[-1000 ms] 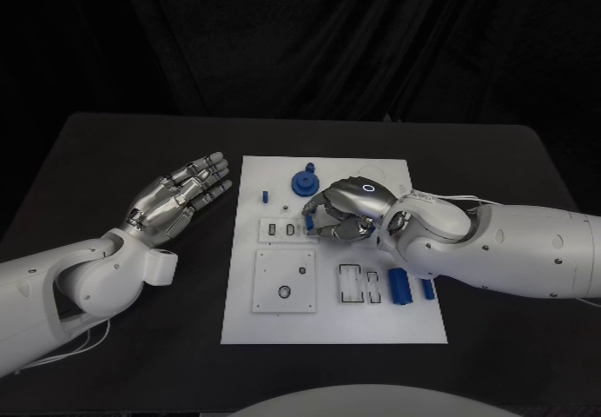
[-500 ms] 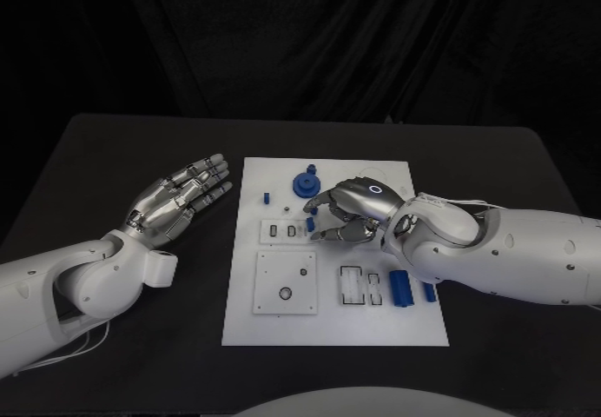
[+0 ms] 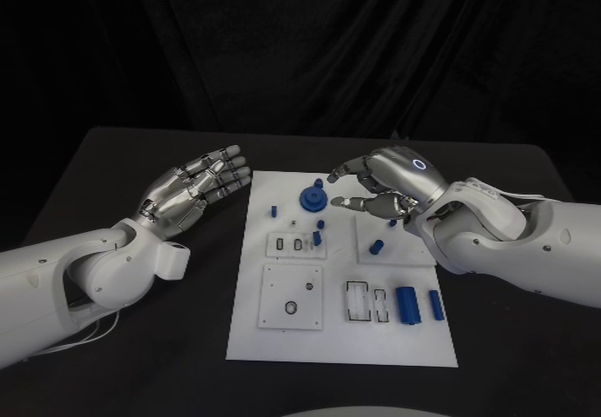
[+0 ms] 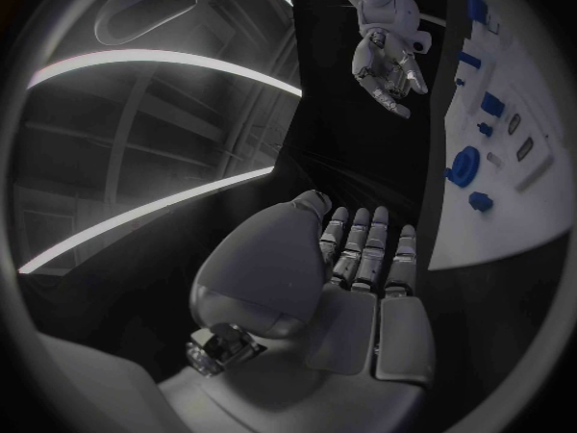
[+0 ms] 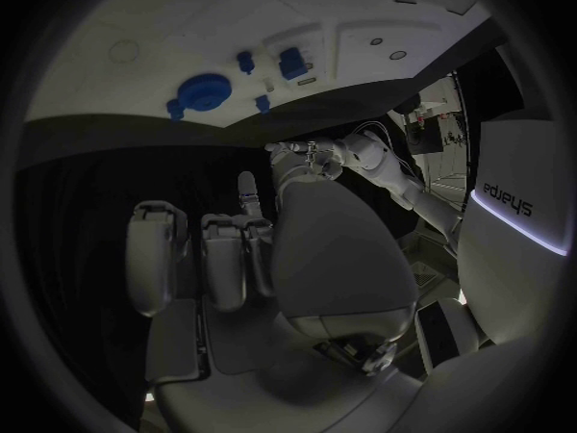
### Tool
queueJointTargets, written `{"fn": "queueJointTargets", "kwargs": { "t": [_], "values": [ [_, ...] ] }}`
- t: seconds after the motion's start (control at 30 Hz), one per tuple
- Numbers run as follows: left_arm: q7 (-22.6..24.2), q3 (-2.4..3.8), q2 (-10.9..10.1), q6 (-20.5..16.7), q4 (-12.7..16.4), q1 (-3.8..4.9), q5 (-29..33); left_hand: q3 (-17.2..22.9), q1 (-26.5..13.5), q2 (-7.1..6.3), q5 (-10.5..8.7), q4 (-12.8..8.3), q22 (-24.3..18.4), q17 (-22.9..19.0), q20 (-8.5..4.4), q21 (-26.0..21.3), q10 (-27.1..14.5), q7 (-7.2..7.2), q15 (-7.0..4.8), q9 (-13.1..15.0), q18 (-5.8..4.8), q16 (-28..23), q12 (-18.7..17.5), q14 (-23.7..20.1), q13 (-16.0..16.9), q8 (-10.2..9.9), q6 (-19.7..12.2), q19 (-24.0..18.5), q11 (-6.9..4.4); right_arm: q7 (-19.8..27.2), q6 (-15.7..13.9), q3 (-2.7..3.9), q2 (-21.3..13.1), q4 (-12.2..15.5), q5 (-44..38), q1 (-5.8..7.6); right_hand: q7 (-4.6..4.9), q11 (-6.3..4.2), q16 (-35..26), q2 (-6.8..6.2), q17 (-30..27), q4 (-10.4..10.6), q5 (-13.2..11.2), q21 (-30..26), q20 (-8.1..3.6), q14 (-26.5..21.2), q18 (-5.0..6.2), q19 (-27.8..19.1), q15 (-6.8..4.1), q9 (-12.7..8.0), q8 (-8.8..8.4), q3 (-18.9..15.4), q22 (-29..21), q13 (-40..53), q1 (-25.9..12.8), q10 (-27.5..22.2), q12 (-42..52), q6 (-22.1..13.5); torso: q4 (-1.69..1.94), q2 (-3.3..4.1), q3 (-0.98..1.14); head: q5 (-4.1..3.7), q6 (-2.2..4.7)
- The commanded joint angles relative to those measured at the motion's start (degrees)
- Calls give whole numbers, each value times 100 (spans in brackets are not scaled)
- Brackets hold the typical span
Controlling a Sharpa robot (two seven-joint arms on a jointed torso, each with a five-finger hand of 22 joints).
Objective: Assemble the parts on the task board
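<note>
Where the white task board (image 3: pixel 338 334) lies in the middle of the black table (image 3: pixel 113 347), its long side runs away from the robot. Blue parts sit scattered on it: a round gear-like part (image 3: pixel 312 199) near the far edge, a small peg (image 3: pixel 274 210) beside it toward the left arm's side, a small upright piece (image 3: pixel 320 224) just past the slotted white block (image 3: pixel 292 245), another small blue piece (image 3: pixel 376 248) near the board's middle, and two blue cylinders (image 3: pixel 408 304) lying side by side near the right edge, next to a white frame with slots (image 3: pixel 365 302). A square white plate with a hole (image 3: pixel 292 297) sits nearer the robot.

Right hand (image 3: pixel 382 184) hovers above the board's far right corner, fingers curled loosely inward, thumb and fingertips apart, nothing visibly between them. From the right wrist view the fingers (image 5: pixel 157 250) hang clear of the board with no part in them.

Left hand (image 3: pixel 194 193) held off the board over bare table, palm sideways, fingers straight and close together, holding nothing.
</note>
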Motion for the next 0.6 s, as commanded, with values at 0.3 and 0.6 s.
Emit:
{"fn": "queueJointTargets", "kwargs": {
  "t": [0.3, 0.6],
  "values": [
    [-696, -1, 417, -164, -359, 430, -1564, 563, 217, -316, 109, -145, 671, 741, 186, 1486, 1211, 297, 221, 83, -25, 1724, 852, 1343, 489, 325, 919, 2319, 345, 181, 72, -3, -23, -380, 62, 140, 4, -26, 17, 24, 1510, 31, 68, 3, -21, 606, -53, 215, -14, -11, 21, 47, 1285, 1510, 69, 597, 15, 53, -30, -152, 52, 160, 240],
    [-1731, -1, 834, -525, -636, 634, -3294, 352, -661, -357, -1235, -5, 2271, 2739, -280, 3818, 1761, 512, -118, 126, -168, 4857, 3034, 1631, 2878, 295, 1215, 2771, 7, 43, 488, -4, -23, -617, 284, 76, 12, -20, 17, 102, 1510, 35, 78, -18, -20, 606, -48, 205, -10, -35, 22, 65, 1278, 1510, 59, 597, 15, 94, -24, -362, 138, 106, 184]
  ]
}}
